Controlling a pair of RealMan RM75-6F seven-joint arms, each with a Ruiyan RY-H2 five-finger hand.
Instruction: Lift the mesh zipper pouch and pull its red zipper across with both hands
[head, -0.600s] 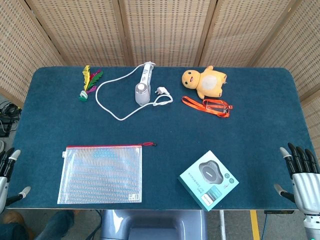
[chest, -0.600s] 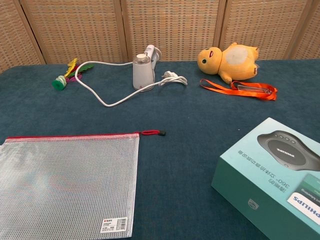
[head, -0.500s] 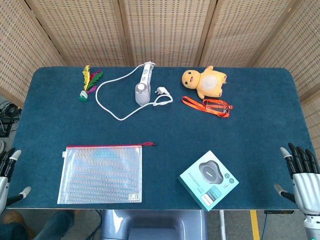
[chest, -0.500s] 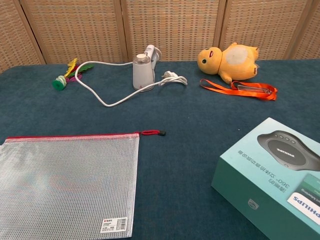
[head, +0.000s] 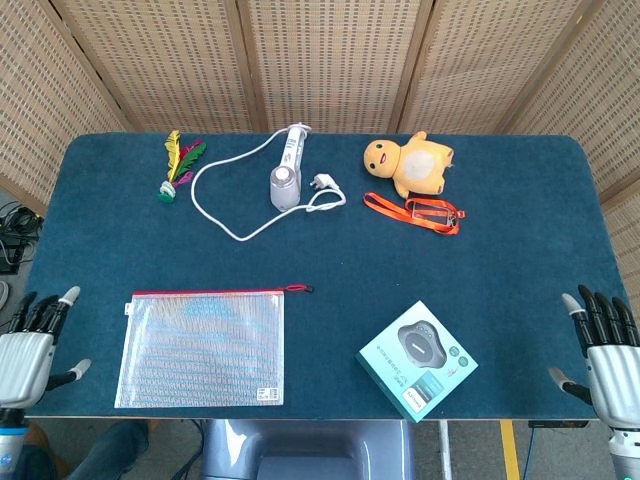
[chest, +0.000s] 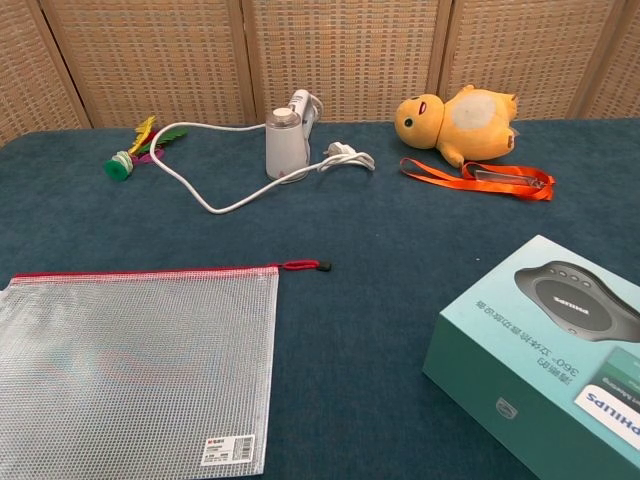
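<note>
Pouch (head: 200, 348) untouched, flat on tabletop (head: 500, 250). Our left hand (head: 28, 352) has edged toward it, fingers apart; right hand (head: 607, 355) likewise empty, well off.

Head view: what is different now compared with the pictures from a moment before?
The left robot hand has moved in from the table's left edge toward the mesh zipper pouch, fingers apart, holding nothing. The right robot hand stayed at the right edge, open. The pouch and its red zipper lie untouched, as before.
</note>
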